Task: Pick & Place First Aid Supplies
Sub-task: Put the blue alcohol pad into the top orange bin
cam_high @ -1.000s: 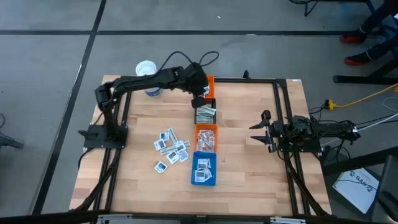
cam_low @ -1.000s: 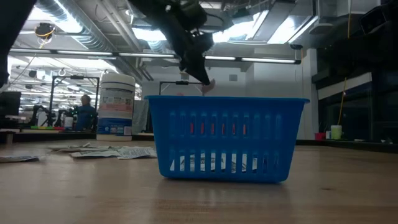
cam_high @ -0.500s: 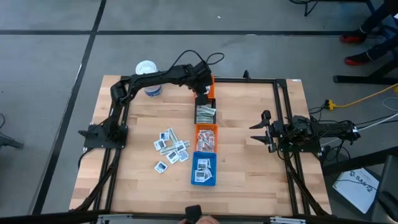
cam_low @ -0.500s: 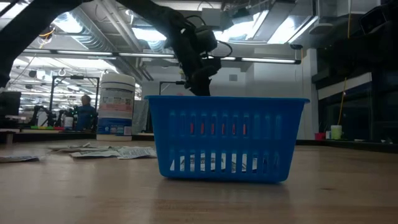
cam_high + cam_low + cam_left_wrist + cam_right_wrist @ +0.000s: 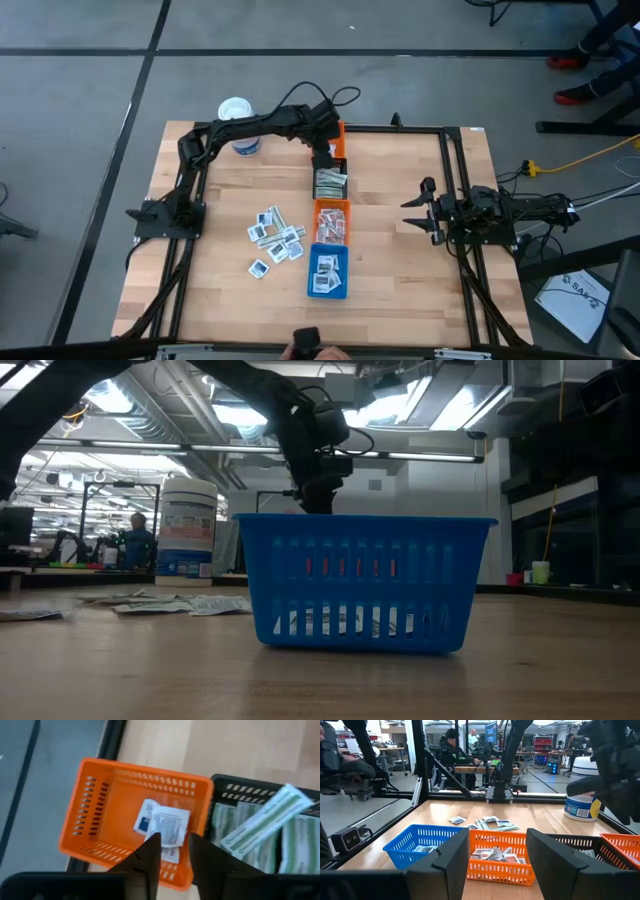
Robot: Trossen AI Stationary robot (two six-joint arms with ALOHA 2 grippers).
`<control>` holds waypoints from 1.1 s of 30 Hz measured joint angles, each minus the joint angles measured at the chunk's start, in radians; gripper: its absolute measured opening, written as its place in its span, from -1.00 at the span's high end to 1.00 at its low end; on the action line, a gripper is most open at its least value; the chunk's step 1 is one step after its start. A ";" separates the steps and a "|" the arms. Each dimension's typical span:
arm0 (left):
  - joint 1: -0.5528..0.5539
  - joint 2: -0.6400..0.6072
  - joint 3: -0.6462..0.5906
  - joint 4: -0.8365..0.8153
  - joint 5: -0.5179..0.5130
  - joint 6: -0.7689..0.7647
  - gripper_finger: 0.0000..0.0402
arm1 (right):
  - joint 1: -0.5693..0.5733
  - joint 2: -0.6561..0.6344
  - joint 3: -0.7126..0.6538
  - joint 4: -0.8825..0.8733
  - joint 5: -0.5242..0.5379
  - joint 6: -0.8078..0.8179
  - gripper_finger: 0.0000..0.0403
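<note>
Three packets (image 5: 162, 826) in far orange bin (image 5: 95, 810); left hand (image 5: 173, 851) above, fingers parted, empty.

From above, the wooden surface (image 5: 400, 270) carries a column of four bins down its middle. The far orange bin (image 5: 337, 138) sits at the back edge, with the left gripper (image 5: 321, 153) hanging over it at the end of the long dark left arm. Next comes a black bin (image 5: 331, 183) holding pale strips, then a second orange bin (image 5: 332, 221) and a blue bin (image 5: 327, 272), both with small white packets inside. Loose packets (image 5: 274, 238) lie scattered just left of the bins. A white tub (image 5: 237, 112) stands at the back left corner. The right gripper (image 5: 419, 218) waits well to the right, fingers spread.
</note>
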 joint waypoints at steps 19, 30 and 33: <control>-0.126 -0.107 0.000 -0.127 0.036 -0.149 0.40 | 0.000 0.000 0.000 0.000 0.000 0.000 0.03; -0.343 -0.239 0.000 -0.186 0.035 -0.184 0.43 | 0.000 0.000 0.000 0.000 0.000 0.000 0.03; -0.409 -0.259 0.000 -0.188 0.036 -0.184 0.43 | 0.000 0.000 0.000 0.000 0.000 0.000 0.03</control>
